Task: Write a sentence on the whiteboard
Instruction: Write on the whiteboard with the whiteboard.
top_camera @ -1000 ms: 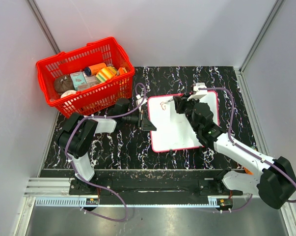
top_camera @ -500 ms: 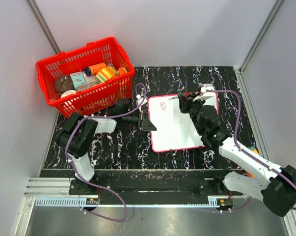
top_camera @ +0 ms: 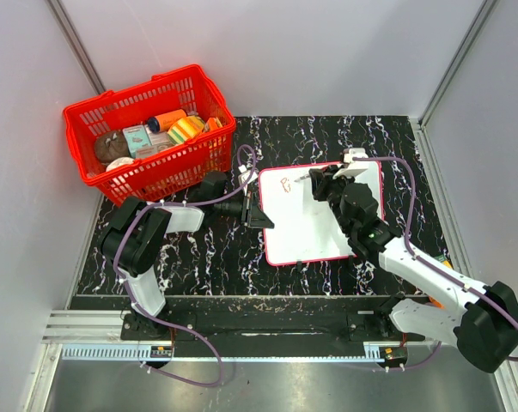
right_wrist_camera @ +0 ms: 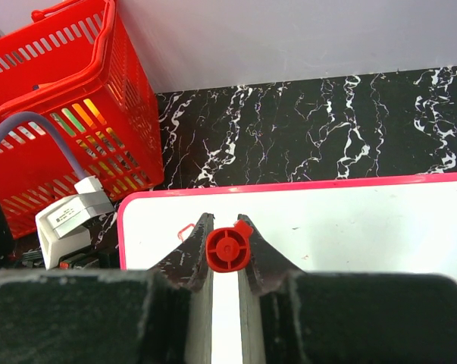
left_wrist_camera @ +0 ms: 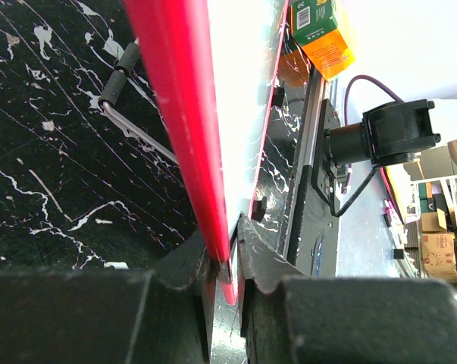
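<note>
The whiteboard (top_camera: 314,227) lies right of the middle of the table (top_camera: 216,257), its far edge well short of the table's far edge. The left gripper (top_camera: 260,212) reaches in from the left, its jaws pinched on the board's pink left edge (left_wrist_camera: 179,114). In the left wrist view the rim sits tight between the two fingers (left_wrist_camera: 258,265).

The right gripper (top_camera: 314,178) is over the board's far left part, jaws pressed on a red marker (right_wrist_camera: 228,250). In the right wrist view the marker is seen end on, clamped between both fingers. A few strokes of red writing (top_camera: 284,183) sit near the board's far left corner, just left of the marker. They are too small to read, and whether the tip touches the board cannot be told.

A red basket (top_camera: 112,107) full of small items stands at the table's far left corner, apart from the board.
</note>
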### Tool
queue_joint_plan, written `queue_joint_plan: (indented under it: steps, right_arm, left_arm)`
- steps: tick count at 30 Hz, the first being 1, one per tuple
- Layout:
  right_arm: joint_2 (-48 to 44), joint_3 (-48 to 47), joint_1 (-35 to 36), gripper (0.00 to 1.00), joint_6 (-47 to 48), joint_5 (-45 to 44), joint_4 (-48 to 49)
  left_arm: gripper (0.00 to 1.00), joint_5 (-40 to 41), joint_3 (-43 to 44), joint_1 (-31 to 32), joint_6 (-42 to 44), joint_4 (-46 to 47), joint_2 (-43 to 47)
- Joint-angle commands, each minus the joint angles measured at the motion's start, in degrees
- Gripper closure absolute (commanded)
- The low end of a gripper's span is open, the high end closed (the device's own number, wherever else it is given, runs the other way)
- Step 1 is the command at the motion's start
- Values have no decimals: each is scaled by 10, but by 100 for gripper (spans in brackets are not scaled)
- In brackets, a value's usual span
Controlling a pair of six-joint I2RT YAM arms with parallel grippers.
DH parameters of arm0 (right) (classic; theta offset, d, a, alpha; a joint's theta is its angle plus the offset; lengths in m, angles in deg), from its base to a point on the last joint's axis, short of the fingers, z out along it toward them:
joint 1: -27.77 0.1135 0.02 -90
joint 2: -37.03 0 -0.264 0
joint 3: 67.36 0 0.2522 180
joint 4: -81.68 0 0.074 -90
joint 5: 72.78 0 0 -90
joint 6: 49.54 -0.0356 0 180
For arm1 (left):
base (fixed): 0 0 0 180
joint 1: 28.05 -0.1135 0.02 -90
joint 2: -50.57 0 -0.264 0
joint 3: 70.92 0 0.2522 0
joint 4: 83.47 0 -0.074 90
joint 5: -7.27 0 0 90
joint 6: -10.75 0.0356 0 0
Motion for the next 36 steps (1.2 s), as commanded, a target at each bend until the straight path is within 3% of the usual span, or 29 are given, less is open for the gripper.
queue_joint_plan:
  steps: [1,36]
  right_arm:
    - [0,4,-2,100,4,-12,13]
    - [-31,34,-2,100,-3,6,-28]
  left_arm:
    - [100,24,7,18,51,-17,-4]
    - [100,24,9,20,54,-20,-5]
